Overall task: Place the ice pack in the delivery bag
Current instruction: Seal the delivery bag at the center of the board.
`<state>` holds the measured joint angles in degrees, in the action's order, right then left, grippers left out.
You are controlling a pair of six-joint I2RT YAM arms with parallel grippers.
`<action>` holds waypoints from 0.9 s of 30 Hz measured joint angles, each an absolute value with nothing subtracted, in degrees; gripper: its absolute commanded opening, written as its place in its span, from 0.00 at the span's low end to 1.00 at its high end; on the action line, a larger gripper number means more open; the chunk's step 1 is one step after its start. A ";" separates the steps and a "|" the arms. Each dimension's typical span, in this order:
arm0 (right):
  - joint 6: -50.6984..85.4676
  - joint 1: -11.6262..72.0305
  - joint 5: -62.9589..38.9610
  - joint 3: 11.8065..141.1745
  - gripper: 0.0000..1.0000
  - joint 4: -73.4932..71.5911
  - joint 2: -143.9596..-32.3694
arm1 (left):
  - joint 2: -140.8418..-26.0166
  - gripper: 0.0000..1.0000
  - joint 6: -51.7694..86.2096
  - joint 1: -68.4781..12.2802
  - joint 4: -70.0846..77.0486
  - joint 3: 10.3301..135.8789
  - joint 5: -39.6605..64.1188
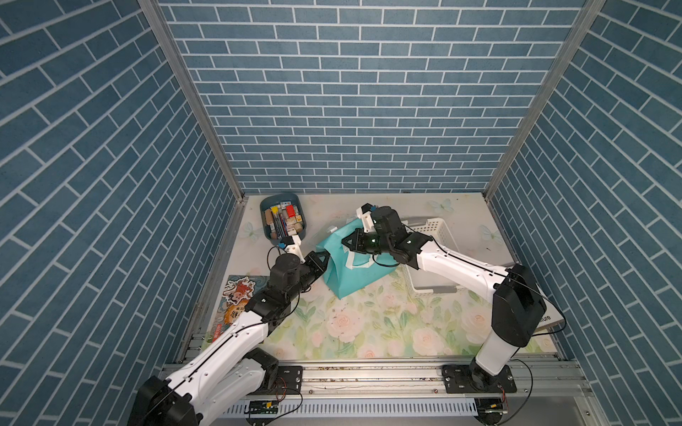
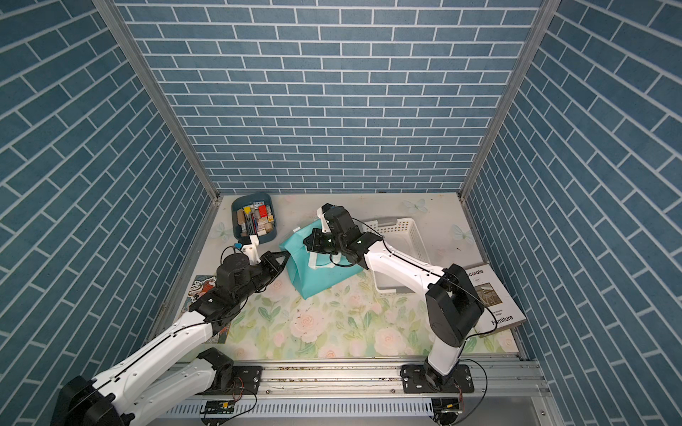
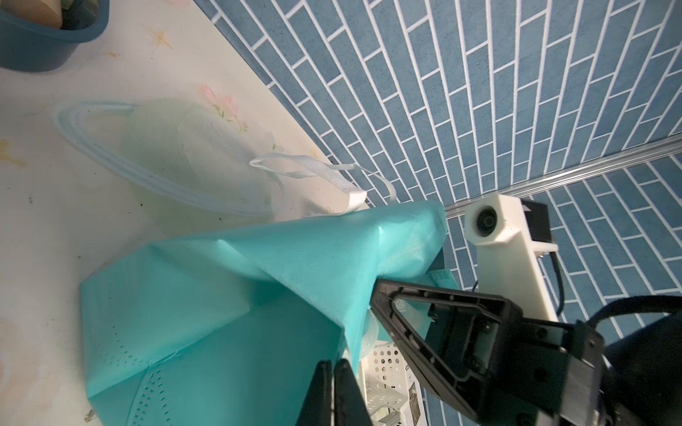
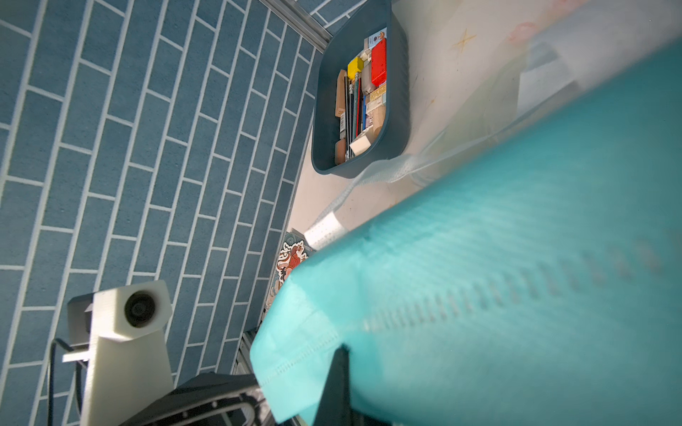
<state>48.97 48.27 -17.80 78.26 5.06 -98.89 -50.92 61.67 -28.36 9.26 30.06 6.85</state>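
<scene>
The delivery bag [image 1: 350,280] stands in the middle of the surface [image 1: 369,328]. A bin of small items [image 1: 264,221] sits behind it to the left, a basket [image 1: 441,227] just right. A book [image 2: 494,295] lies front-right of the basket.

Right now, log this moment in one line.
right gripper: shut on rim of teal fabric delivery bag | left gripper: shut at bag's edge | translucent ice pack: on floral table, outside bag

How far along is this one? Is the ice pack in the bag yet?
Done: nothing packed yet. In hand: the right hand pinches the rim of the bag, and the left hand is closed at its side. Left: the clear ice pack lies on the table beyond the bag; it probably needs picking up and dropping in.
</scene>
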 measured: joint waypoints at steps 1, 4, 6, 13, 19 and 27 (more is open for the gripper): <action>48.97 48.31 -17.80 78.26 0.00 5.06 -98.89 | -50.09 0.22 61.32 -28.36 8.56 30.11 6.68; 48.97 48.38 -17.82 78.26 0.00 5.06 -98.89 | -48.18 0.30 59.27 -28.36 4.73 31.66 5.54; 48.97 48.38 -17.82 78.26 0.00 5.06 -98.89 | -47.97 0.35 57.01 -28.34 1.02 34.35 4.25; 48.97 48.38 -17.87 78.26 0.00 5.06 -98.89 | -53.23 0.56 44.91 -28.18 -10.85 50.26 0.43; 48.97 48.38 -18.04 78.13 0.00 5.06 -98.89 | -68.69 0.68 29.87 -27.59 -21.37 66.81 3.55; 48.97 48.38 -18.24 78.13 0.00 5.02 -98.89 | -78.59 0.67 15.84 -24.34 -33.89 71.88 9.80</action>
